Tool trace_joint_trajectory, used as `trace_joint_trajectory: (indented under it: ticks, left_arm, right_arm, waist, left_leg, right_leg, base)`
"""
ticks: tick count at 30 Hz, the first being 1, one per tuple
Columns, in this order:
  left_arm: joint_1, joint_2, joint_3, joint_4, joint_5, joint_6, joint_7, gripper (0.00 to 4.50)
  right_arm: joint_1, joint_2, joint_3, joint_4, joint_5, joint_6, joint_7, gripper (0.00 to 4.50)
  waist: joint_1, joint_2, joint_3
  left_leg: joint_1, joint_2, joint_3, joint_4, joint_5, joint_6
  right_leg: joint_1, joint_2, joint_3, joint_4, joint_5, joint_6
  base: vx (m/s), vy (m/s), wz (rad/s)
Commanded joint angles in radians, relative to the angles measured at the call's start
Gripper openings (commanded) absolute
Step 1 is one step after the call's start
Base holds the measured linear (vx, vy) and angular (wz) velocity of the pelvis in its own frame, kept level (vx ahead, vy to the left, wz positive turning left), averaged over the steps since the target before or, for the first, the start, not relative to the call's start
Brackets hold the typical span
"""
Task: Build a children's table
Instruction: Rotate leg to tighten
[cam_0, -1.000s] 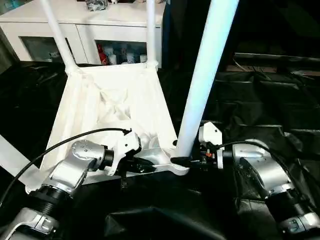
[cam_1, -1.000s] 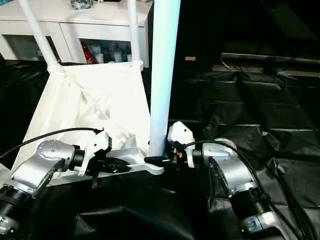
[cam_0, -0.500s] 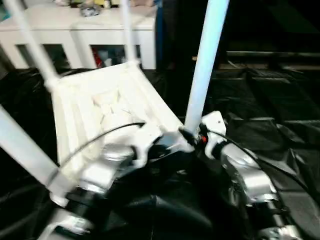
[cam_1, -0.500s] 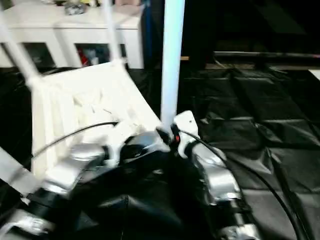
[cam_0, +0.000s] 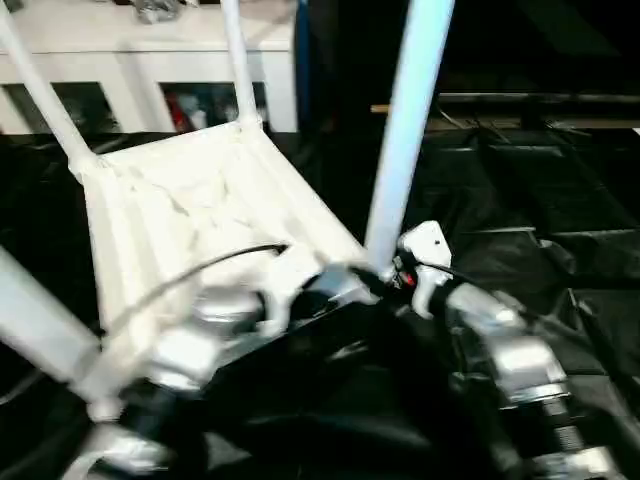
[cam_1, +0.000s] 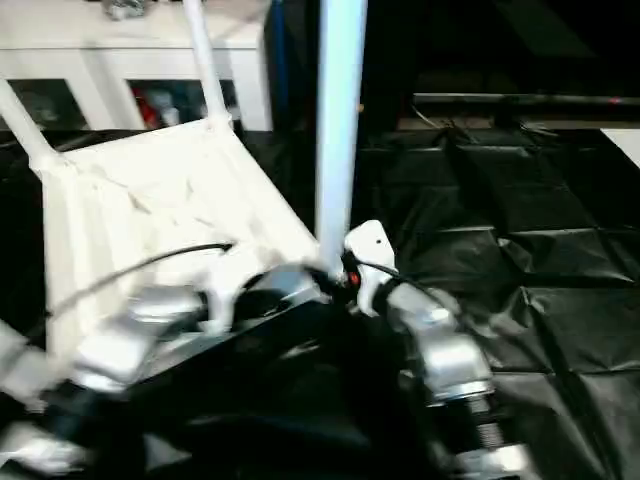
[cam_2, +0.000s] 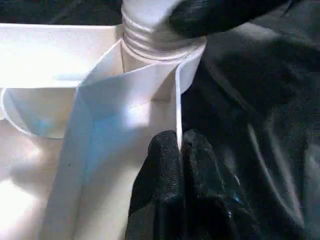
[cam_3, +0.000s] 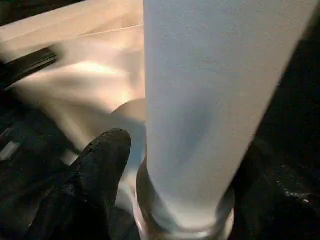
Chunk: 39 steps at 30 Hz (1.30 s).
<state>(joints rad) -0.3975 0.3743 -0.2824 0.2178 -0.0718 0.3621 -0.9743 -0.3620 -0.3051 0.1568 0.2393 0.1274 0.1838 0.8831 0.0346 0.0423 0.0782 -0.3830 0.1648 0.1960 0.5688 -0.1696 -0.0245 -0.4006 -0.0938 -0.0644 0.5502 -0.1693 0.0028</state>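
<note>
Pinching table rib (cam_2: 176, 107), left jaws.

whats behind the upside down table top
Behind the table top stands a white cabinet with glass doors; red and white items show inside. The table's far legs cross part of the cabinet front, so the rest is hidden.
</note>
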Motion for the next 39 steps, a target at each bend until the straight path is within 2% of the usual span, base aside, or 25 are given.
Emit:
trace_joint_trajectory:
  ticks: [1, 4, 6, 7, 9, 11, 13, 15, 17, 18, 19, 22, 23, 26, 29, 32, 33, 34, 35, 36, 37, 38, 39]
  left_arm:
    - [-0.008, 0.018, 0.005, -0.011, -0.017, -0.048, -0.052, 0.00]
    - [-0.005, 0.081, 0.008, -0.020, -0.047, -0.057, -0.157, 0.00]
    - [-0.005, 0.086, 0.010, -0.032, -0.060, -0.044, -0.172, 0.00]
    - [-0.006, 0.090, 0.009, -0.036, -0.066, -0.041, -0.181, 0.00]
    - [-0.008, 0.095, 0.007, -0.040, -0.073, -0.044, -0.193, 0.00]
    - [-0.010, 0.096, 0.004, -0.041, -0.077, -0.050, -0.199, 0.00]
    - [-0.010, 0.091, 0.001, -0.039, -0.080, -0.056, -0.203, 0.00]
    - [-0.010, 0.089, -0.001, -0.039, -0.081, -0.056, -0.204, 0.00]
    - [-0.004, 0.086, -0.001, -0.047, -0.082, -0.052, -0.201, 0.00]
    - [-0.002, 0.086, -0.001, -0.050, -0.083, -0.049, -0.200, 0.00]
    - [0.000, 0.087, 0.001, -0.051, -0.083, -0.049, -0.199, 0.00]
    - [0.004, 0.096, 0.010, -0.049, -0.082, -0.051, -0.201, 0.00]
    - [0.004, 0.097, 0.012, -0.049, -0.082, -0.052, -0.201, 0.00]
    - [-0.001, 0.105, 0.017, -0.030, -0.073, -0.062, -0.203, 0.00]
    - [-0.008, 0.104, 0.020, -0.014, -0.065, -0.063, -0.190, 0.00]
    - [-0.024, 0.075, 0.030, 0.015, -0.029, -0.047, -0.093, 0.00]
    - [-0.035, 0.043, 0.046, 0.027, -0.017, -0.026, -0.018, 0.00]
    - [-0.041, 0.022, 0.055, 0.027, -0.011, -0.008, 0.026, 0.00]
    - [-0.050, -0.012, 0.062, 0.018, 0.004, 0.022, 0.093, 0.00]
    - [-0.051, -0.018, 0.062, 0.016, 0.007, 0.028, 0.104, 0.00]
    - [-0.051, -0.038, 0.060, 0.001, 0.015, 0.054, 0.136, 0.00]
    - [-0.051, -0.038, 0.060, 0.001, 0.015, 0.054, 0.136, 0.00]
    - [-0.050, -0.065, 0.061, -0.014, 0.020, 0.082, 0.172, 0.00]
  right_arm:
    - [0.001, -0.008, 0.089, -0.001, 0.027, 0.005, 0.141, 3.18]
    - [-0.016, -0.059, 0.079, 0.013, 0.033, -0.003, 0.230, 3.18]
    - [-0.021, -0.062, 0.073, 0.017, 0.036, 0.002, 0.239, 3.18]
    - [-0.025, -0.066, 0.072, 0.020, 0.040, 0.002, 0.244, 3.18]
    - [-0.031, -0.072, 0.077, 0.026, 0.046, -0.003, 0.256, 3.18]
    - [-0.035, -0.075, 0.089, 0.035, 0.041, -0.016, 0.267, 3.18]
    - [-0.036, -0.061, 0.102, 0.045, 0.034, -0.025, 0.274, 3.18]
    - [-0.036, -0.056, 0.104, 0.047, 0.031, -0.027, 0.277, 3.18]
    - [-0.033, -0.049, 0.113, 0.046, 0.030, -0.025, 0.285, 3.04]
    - [-0.033, -0.046, 0.119, 0.045, 0.029, -0.023, 0.288, 3.04]
    - [-0.034, -0.048, 0.124, 0.043, 0.028, -0.023, 0.294, 2.83]
    - [-0.037, -0.050, 0.131, 0.048, 0.029, -0.029, 0.303, 2.67]
    - [-0.038, -0.050, 0.131, 0.049, 0.029, -0.030, 0.304, 2.67]
    - [-0.044, -0.050, 0.131, 0.056, 0.026, -0.031, 0.304, 2.44]
    - [-0.040, -0.051, 0.133, 0.052, 0.025, -0.030, 0.306, 2.42]
    - [-0.012, -0.034, 0.136, 0.039, 0.013, -0.026, 0.262, 2.41]
    - [0.006, -0.003, 0.125, 0.042, -0.009, -0.026, 0.176, 2.41]
    - [0.014, 0.022, 0.115, 0.050, -0.027, -0.024, 0.109, 2.41]
    - [0.026, 0.060, 0.103, 0.064, -0.058, -0.027, 0.004, 2.41]
    - [0.028, 0.066, 0.101, 0.067, -0.063, -0.028, -0.012, 2.41]
    - [0.033, 0.086, 0.094, 0.070, -0.068, -0.014, -0.053, 2.41]
    - [0.033, 0.086, 0.094, 0.070, -0.068, -0.014, -0.053, 2.40]
    - [0.037, 0.110, 0.085, 0.074, -0.071, 0.002, -0.097, 2.39]
  waist:
    - [0.006, -0.015, -0.051]
    - [0.011, -0.020, -0.048]
    - [0.015, -0.017, -0.048]
    - [0.018, -0.021, -0.047]
    - [0.024, -0.025, -0.046]
    - [0.026, -0.022, -0.049]
    - [0.028, -0.024, -0.043]
    - [0.028, -0.024, -0.042]
    - [0.027, -0.025, -0.036]
    - [0.027, -0.024, -0.034]
    - [0.027, -0.025, -0.031]
    - [0.025, -0.028, -0.026]
    - [0.026, -0.023, -0.027]
    - [0.024, -0.023, -0.026]
    - [0.024, -0.024, -0.024]
    - [0.025, -0.023, -0.021]
    - [0.025, -0.022, -0.018]
    - [0.025, -0.020, -0.015]
    - [0.021, -0.022, -0.012]
    - [0.017, -0.026, -0.008]
    - [0.016, -0.026, -0.009]
    - [0.014, -0.026, -0.006]
    - [0.010, -0.025, -0.001]
  left_leg:
    - [0.026, 0.062, -0.031, -0.082, -0.372, 0.036]
    - [0.027, 0.066, -0.027, -0.079, -0.327, 0.046]
    - [0.027, 0.068, -0.023, -0.077, -0.307, 0.047]
    - [0.029, 0.069, -0.020, -0.075, -0.295, 0.047]
    - [0.029, 0.069, -0.016, -0.071, -0.273, 0.053]
    - [0.027, 0.070, -0.015, -0.069, -0.240, 0.058]
    - [0.020, 0.068, -0.015, -0.069, -0.208, 0.072]
    - [0.020, 0.069, -0.017, -0.069, -0.214, 0.073]
    - [0.020, 0.071, -0.018, -0.074, -0.243, 0.064]
    - [0.022, 0.072, -0.020, -0.077, -0.269, 0.051]
    - [0.026, 0.073, -0.020, -0.080, -0.296, 0.037]
    - [0.026, 0.073, -0.022, -0.083, -0.324, 0.020]
    - [0.027, 0.072, -0.023, -0.083, -0.326, 0.018]
    - [0.024, 0.072, -0.022, -0.084, -0.317, 0.016]
    - [0.024, 0.072, -0.022, -0.084, -0.318, 0.017]
    - [0.029, 0.074, -0.021, -0.087, -0.343, 0.012]
    - [0.033, 0.074, -0.021, -0.088, -0.368, 0.000]
    - [0.038, 0.073, -0.024, -0.090, -0.401, -0.015]
    - [0.036, 0.073, -0.025, -0.092, -0.419, -0.024]
    - [0.034, 0.069, -0.030, -0.093, -0.449, -0.042]
    - [0.040, 0.067, -0.036, -0.093, -0.468, -0.046]
    - [0.040, 0.066, -0.039, -0.093, -0.477, -0.045]
    - [0.038, 0.064, -0.044, -0.094, -0.506, -0.048]
  right_leg:
    - [0.022, -0.062, 0.048, -0.064, -0.379, -0.166]
    - [0.021, -0.062, 0.051, -0.057, -0.356, -0.194]
    - [0.020, -0.058, 0.050, -0.049, -0.321, -0.212]
    - [0.018, -0.057, 0.052, -0.047, -0.296, -0.224]
    - [0.017, -0.057, 0.055, -0.041, -0.275, -0.234]
    - [0.020, -0.054, 0.054, -0.033, -0.234, -0.247]
    - [0.023, -0.053, 0.051, -0.027, -0.188, -0.255]
    - [0.025, -0.055, 0.051, -0.027, -0.199, -0.256]
    - [0.024, -0.055, 0.051, -0.032, -0.242, -0.247]
    - [0.022, -0.055, 0.051, -0.035, -0.274, -0.239]
    - [0.020, -0.055, 0.052, -0.038, -0.305, -0.232]
    - [0.018, -0.058, 0.055, -0.042, -0.345, -0.218]
    - [0.018, -0.058, 0.055, -0.042, -0.348, -0.217]
    - [0.019, -0.058, 0.056, -0.043, -0.336, -0.215]
    - [0.019, -0.057, 0.056, -0.043, -0.332, -0.217]
    - [0.013, -0.059, 0.058, -0.051, -0.375, -0.211]
    - [0.010, -0.060, 0.059, -0.056, -0.416, -0.204]
    - [0.006, -0.061, 0.060, -0.061, -0.466, -0.193]
    - [0.006, -0.061, 0.059, -0.062, -0.494, -0.185]
    - [0.005, -0.063, 0.056, -0.067, -0.573, -0.159]
    - [0.004, -0.068, 0.055, -0.077, -0.656, -0.122]
    - [0.000, -0.069, 0.055, -0.081, -0.688, -0.107]
    - [-0.001, -0.068, 0.051, -0.088, -0.744, -0.078]
  base:
    - [0.000, 0.000, 0.00]
    - [0.000, 0.000, 0.00]
    - [0.000, 0.000, 0.00]
    - [0.000, 0.000, 0.00]
    - [0.000, 0.000, 0.00]
    - [0.000, 0.000, 0.00]
    - [0.000, 0.000, 0.00]
    - [0.000, 0.000, 0.00]
    - [0.000, 0.000, 0.00]
    - [0.000, 0.000, 0.00]
    - [0.000, 0.000, 0.00]
    - [0.000, 0.000, 0.00]
    - [0.000, 0.000, 0.00]
    - [0.000, 0.000, 0.00]
    - [0.000, 0.000, 0.00]
    - [0.000, 0.000, 0.00]
    - [0.000, 0.000, 0.00]
    - [0.000, 0.000, 0.00]
    - [0.000, 0.000, 0.00]
    - [-0.052, -0.001, -0.02]
    - [-0.063, 0.003, -0.05]
    - [-0.063, 0.003, -0.05]
    - [-0.057, 0.010, -0.08]
